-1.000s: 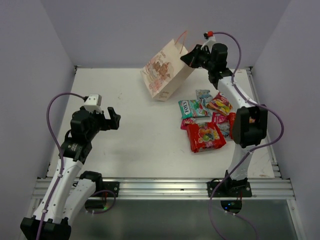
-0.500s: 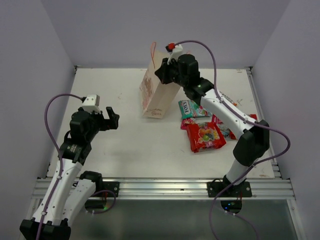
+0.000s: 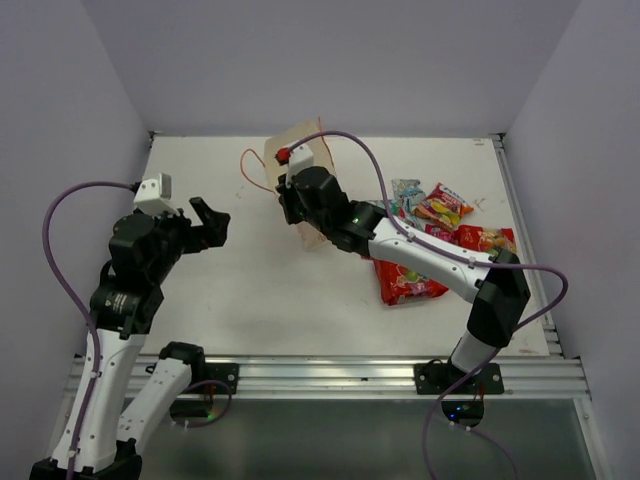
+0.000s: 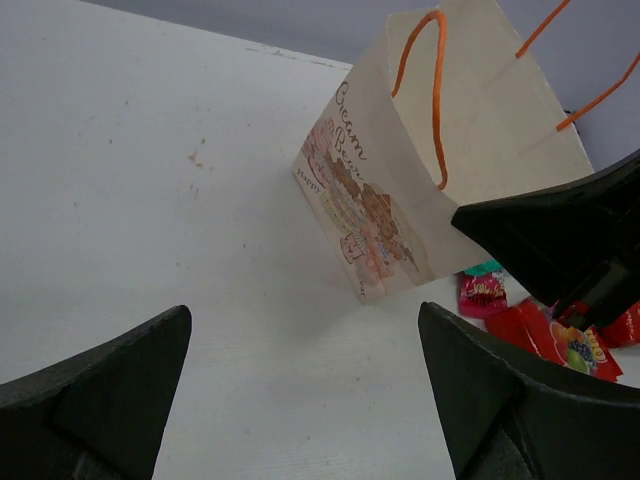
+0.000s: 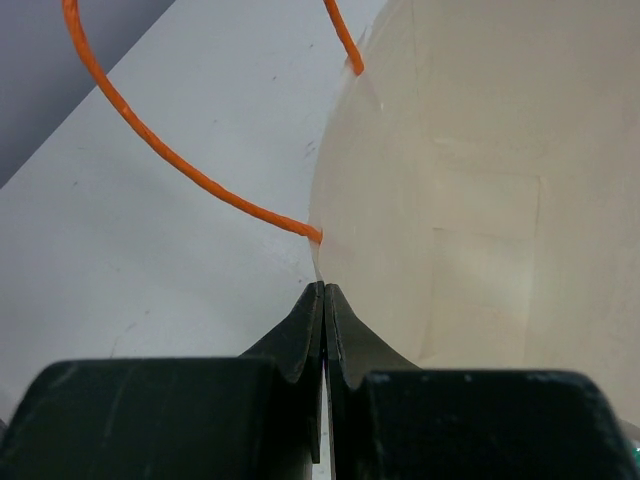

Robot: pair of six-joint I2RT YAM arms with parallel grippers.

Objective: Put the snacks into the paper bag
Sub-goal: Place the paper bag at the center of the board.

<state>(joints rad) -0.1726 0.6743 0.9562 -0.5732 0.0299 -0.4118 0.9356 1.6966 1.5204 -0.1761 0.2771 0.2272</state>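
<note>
White tabletop [image 3: 250,290] ran between lavender walls, and the paper bag [image 3: 305,143] stood near its middle, mouth up, its printed side toward the left arm. The right gripper [image 5: 322,295] had its fingers pressed fully together on the bag's rim, just beside the foot of one orange cord handle [image 5: 180,165]. The left gripper [image 4: 305,395] hung spread wide and empty, facing the bag but apart from it. All the visible snacks [image 3: 430,215] lay on the table to the right of the bag. What the right wrist showed of the bag's inside looked bare, though its bottom was hidden. I judged the step to be holding the bag open, with packing not begun. The next move called for the left gripper to take hold of the bag while the right gripper let go, free to fetch a packet.
</note>
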